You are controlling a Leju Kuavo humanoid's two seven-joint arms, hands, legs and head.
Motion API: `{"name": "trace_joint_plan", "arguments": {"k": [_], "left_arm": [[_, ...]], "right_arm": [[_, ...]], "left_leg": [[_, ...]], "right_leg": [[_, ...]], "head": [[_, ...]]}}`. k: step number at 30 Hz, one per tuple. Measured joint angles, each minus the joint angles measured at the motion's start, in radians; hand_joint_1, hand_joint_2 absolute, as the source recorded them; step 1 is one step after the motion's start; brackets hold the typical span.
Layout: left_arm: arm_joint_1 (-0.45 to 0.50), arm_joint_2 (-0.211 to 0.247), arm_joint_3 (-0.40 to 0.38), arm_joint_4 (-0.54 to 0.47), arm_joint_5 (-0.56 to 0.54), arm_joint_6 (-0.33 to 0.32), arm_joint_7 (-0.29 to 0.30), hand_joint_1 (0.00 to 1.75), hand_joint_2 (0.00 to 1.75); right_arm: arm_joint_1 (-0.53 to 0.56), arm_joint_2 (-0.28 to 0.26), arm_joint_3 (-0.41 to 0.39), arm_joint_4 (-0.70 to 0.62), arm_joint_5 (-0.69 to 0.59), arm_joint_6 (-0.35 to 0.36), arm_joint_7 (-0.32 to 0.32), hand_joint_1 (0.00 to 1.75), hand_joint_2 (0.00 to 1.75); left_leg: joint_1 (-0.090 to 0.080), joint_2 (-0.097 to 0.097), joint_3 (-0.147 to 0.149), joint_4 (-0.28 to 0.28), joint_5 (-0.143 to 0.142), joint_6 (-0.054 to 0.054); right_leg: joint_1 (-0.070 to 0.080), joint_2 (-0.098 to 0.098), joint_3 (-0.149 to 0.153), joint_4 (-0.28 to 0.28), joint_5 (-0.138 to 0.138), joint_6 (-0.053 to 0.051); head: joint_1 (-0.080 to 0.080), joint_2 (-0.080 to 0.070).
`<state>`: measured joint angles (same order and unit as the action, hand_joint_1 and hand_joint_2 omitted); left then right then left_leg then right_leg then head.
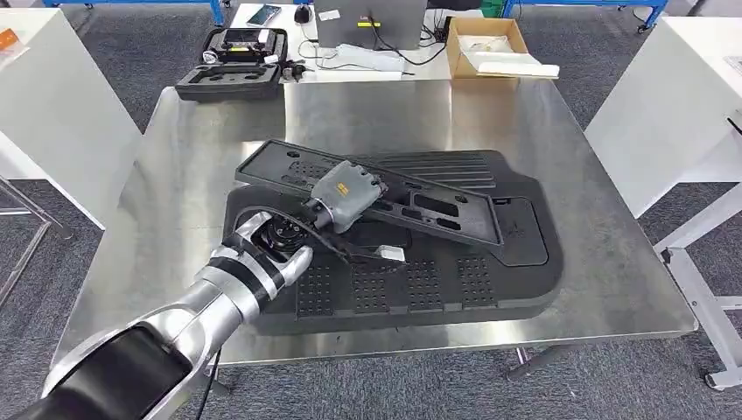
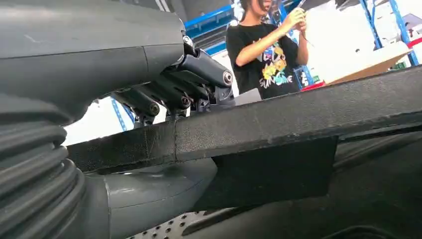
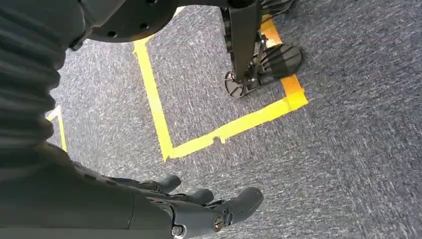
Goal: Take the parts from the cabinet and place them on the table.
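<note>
Item: slim black panel (image 1: 385, 188), lying skewed across the larger black part (image 1: 490, 280) on the tabletop (image 1: 525, 114). My left hand (image 1: 346, 197) clamps its near edge. Right hand (image 3: 199, 209) hangs empty, fingers loosely apart. Risk: releasing unsupported, panel slides off.

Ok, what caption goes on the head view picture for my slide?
Left hand holds a flat black panel over a bigger black part on the steel table.

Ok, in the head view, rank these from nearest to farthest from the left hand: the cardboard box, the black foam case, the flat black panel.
1. flat black panel, held by the left hand
2. black foam case, far left, beyond the steel table
3. cardboard box, far right
</note>
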<state>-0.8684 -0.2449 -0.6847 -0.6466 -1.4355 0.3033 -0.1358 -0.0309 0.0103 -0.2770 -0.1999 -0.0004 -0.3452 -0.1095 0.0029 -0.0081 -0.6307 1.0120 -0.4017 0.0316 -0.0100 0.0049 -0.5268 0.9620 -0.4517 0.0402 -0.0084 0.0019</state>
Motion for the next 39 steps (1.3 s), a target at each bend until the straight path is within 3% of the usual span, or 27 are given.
{"name": "trace_joint_plan", "arguments": {"k": [19, 20, 39], "left_arm": [[-0.012, 0.0, -0.008, 0.019, 0.035, -0.032, -0.042, 1.75, 1.75], [-0.012, 0.0, -0.009, 0.019, 0.036, -0.032, -0.042, 0.0, 1.75], [-0.013, 0.0, -0.023, 0.02, 0.074, -0.093, -0.055, 0.0, 1.75]], "right_arm": [[0.0, -0.001, -0.015, 0.0, 0.012, 0.006, -0.005, 0.0, 1.75], [0.0, -0.001, -0.016, 0.0, 0.012, 0.006, -0.005, 0.0, 0.0], [0.0, -0.005, -0.037, 0.0, 0.021, 0.007, -0.006, 0.0, 0.0]], "left_leg": [[0.0, 0.0, 0.0, 0.0, 0.0, 0.0], [0.0, 0.0, 0.0, 0.0, 0.0, 0.0], [0.0, 0.0, 0.0, 0.0, 0.0, 0.0]], "right_leg": [[0.0, 0.0, 0.0, 0.0, 0.0, 0.0], [0.0, 0.0, 0.0, 0.0, 0.0, 0.0], [0.0, 0.0, 0.0, 0.0, 0.0, 0.0]], "head": [[0.0, 0.0], [0.0, 0.0], [0.0, 0.0]]}}
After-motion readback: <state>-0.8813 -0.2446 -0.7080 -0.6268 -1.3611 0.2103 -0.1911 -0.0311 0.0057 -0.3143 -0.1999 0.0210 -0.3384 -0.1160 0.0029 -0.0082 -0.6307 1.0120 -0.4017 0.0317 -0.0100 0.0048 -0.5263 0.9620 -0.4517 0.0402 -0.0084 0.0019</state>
